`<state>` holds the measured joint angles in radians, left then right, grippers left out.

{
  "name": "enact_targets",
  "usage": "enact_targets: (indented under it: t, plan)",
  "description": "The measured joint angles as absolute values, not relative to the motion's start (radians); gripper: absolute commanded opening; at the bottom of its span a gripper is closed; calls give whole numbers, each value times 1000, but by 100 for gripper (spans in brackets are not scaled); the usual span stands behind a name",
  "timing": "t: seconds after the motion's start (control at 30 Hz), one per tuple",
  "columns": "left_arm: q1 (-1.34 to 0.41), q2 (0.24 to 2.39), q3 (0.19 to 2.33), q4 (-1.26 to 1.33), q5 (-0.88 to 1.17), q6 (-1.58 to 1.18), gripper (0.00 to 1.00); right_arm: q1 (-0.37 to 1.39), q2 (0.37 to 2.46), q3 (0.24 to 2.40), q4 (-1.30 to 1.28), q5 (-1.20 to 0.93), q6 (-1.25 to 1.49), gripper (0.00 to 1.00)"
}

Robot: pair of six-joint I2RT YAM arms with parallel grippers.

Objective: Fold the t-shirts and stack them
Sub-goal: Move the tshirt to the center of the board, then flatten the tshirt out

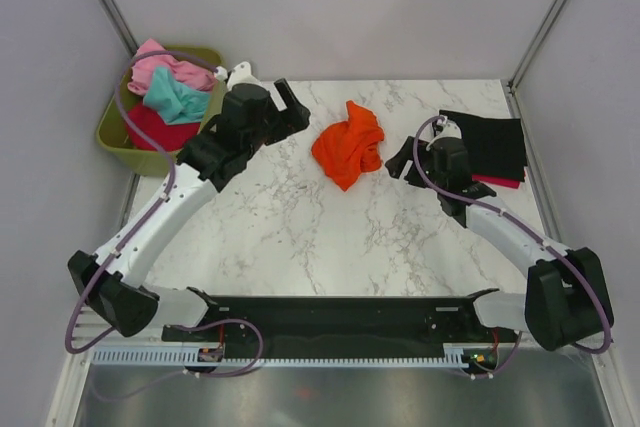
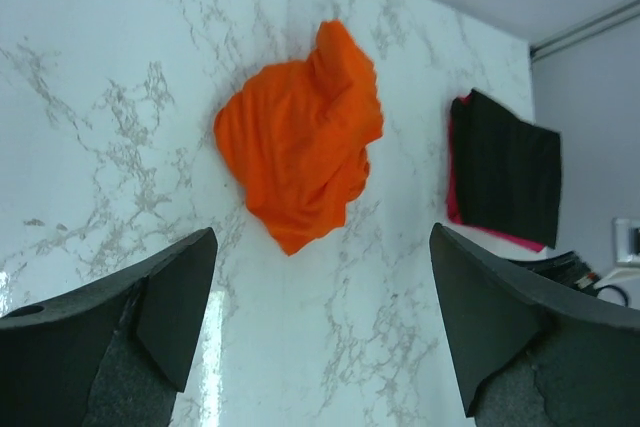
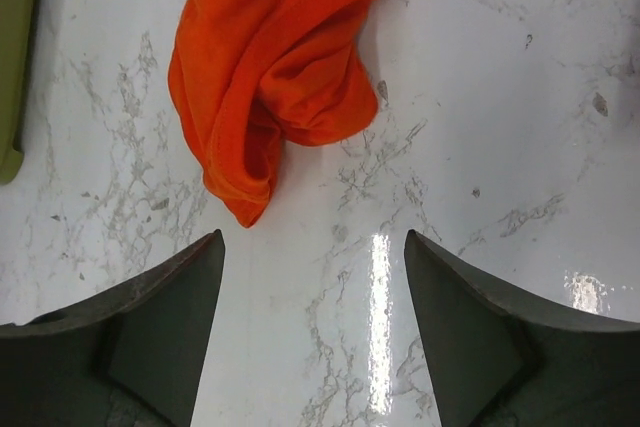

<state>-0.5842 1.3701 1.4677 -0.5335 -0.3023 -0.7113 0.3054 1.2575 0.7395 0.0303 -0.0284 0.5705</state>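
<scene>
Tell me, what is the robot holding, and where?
Nothing. The left end effector and right end effector are both open and empty; the orange t-shirt lies crumpled on the table.

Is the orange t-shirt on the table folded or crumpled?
Crumpled: the orange t-shirt lies bunched in an irregular heap with loose, uneven folds.

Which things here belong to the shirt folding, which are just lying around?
Job: orange t-shirt, black shirt, crimson shirt under it, pink shirt, teal shirt, dark red shirt.
Lying about: olive-green bin holding those last three, marble table.
</scene>
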Motion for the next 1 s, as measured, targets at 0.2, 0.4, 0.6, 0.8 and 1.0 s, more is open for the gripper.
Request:
enact_targets:
  t: [0.2,0.4,0.6,0.8,1.0]
  plan:
    - [-623,1547,1256,-353,-229,-728,83,308,1385,763,49,-48,571,77]
    - [-711,1836,1329,-324,-200,-651,82,310,1378,762,54,-15,574,79]
    - [-754,1945,1503,-311,-236,-565,83,310,1234,722,52,94,598,82]
    - [-754,2045,1670,-320,-293,-497,76,309,1098,696,65,171,613,81]
    - [-753,2161,1757,-376,-320,-468,49,305,1070,678,68,204,623,82]
